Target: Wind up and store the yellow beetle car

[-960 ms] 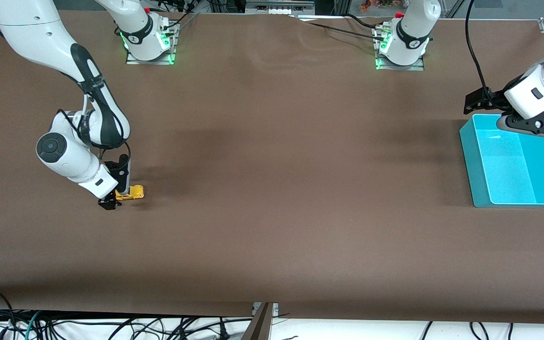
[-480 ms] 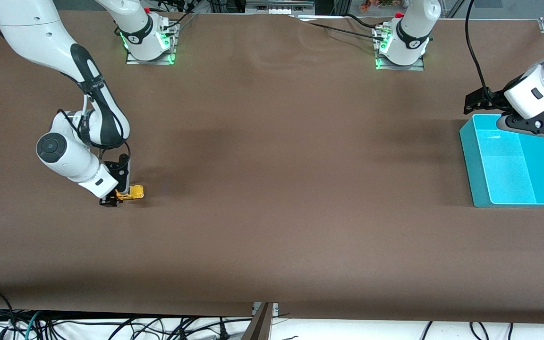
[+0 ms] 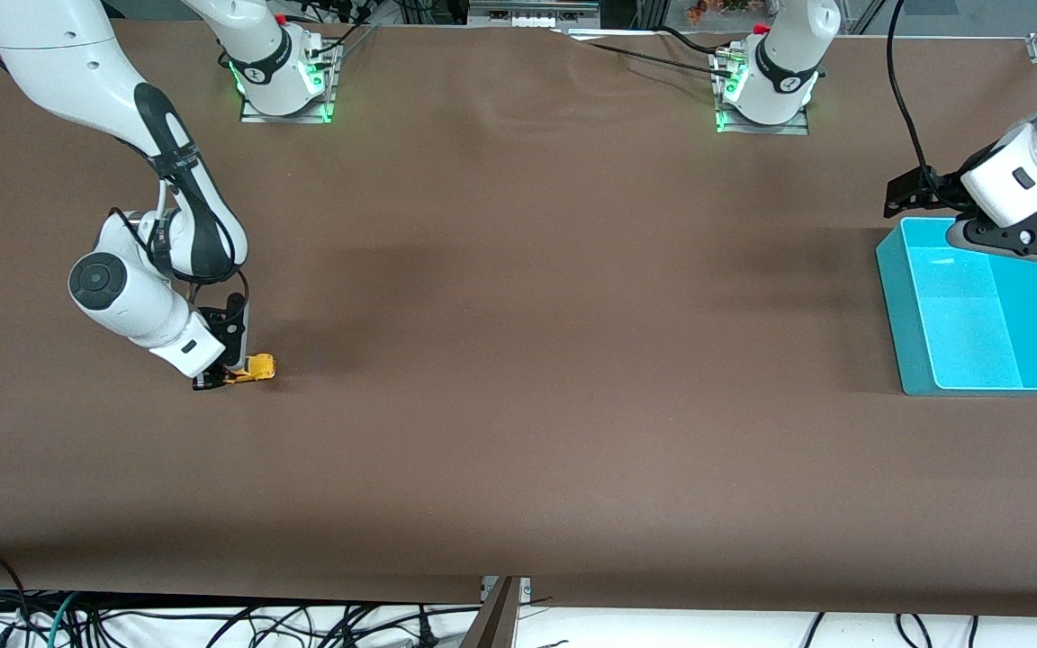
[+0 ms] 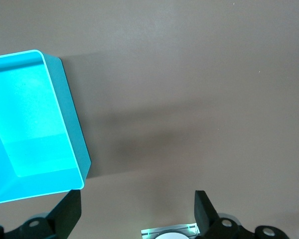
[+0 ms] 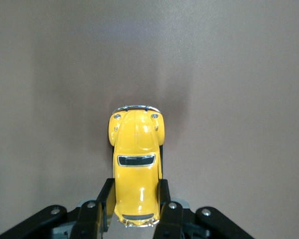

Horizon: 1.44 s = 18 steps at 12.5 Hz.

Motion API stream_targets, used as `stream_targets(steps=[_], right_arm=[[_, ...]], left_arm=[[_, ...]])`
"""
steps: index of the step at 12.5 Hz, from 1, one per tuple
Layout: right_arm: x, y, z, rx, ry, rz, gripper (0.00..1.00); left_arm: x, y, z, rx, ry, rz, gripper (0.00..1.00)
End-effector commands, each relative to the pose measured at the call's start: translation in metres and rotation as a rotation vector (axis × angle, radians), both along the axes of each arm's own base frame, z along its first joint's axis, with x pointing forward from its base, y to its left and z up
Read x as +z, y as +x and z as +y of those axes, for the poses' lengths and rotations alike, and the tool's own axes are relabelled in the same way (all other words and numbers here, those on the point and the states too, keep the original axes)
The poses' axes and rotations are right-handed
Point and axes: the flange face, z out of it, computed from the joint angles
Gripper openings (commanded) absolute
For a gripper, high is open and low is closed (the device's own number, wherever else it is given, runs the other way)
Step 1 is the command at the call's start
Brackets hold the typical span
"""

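The yellow beetle car (image 3: 255,367) stands on the brown table toward the right arm's end. My right gripper (image 3: 227,374) is low on the table, shut on the car's rear half. In the right wrist view the car (image 5: 136,159) sits between the two black fingers (image 5: 105,196), its nose pointing away from my right gripper (image 5: 136,191). The turquoise bin (image 3: 898,306) stands at the left arm's end and holds nothing. My left gripper (image 3: 1015,236) waits open over the bin's edge nearest the bases; the left wrist view shows it (image 4: 137,211) beside the bin (image 4: 72,124).
The brown table (image 3: 536,360) stretches bare between the car and the bin. Both arm bases with green lights (image 3: 284,85) stand along the edge farthest from the front camera. Cables (image 3: 212,621) hang below the table's near edge.
My right gripper has shifted very slightly at the car, which stays in the same spot. The left arm has not moved.
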Motion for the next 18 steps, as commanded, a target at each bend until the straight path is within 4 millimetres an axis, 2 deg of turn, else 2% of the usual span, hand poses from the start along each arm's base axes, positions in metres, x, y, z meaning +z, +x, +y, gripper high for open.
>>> stream_targets(steps=[1, 6, 10, 14, 16, 18], right_arm=[[-0.005, -0.003, 0.002, -0.01, 0.015, 0.0, 0.21], [-0.015, -0.007, -0.002, -0.083, 0.063, 0.023, 0.16], [-0.021, -0.009, -0.005, -0.085, 0.063, 0.033, 0.17], [-0.023, -0.009, -0.019, -0.094, 0.062, 0.037, 0.17], [-0.024, -0.009, -0.034, -0.085, 0.06, 0.033, 0.17], [-0.026, -0.01, -0.041, -0.091, 0.059, 0.037, 0.17]], left_arm=[[0.002, -0.003, 0.003, -0.019, 0.018, 0.002, 1.0], [0.001, -0.003, 0.003, -0.019, 0.018, 0.003, 1.0], [0.001, -0.003, 0.003, -0.019, 0.018, 0.003, 1.0], [0.001, -0.003, 0.003, -0.019, 0.018, 0.003, 1.0], [0.002, -0.003, 0.003, -0.019, 0.018, 0.002, 1.0], [0.001, -0.003, 0.003, -0.019, 0.018, 0.003, 1.0]])
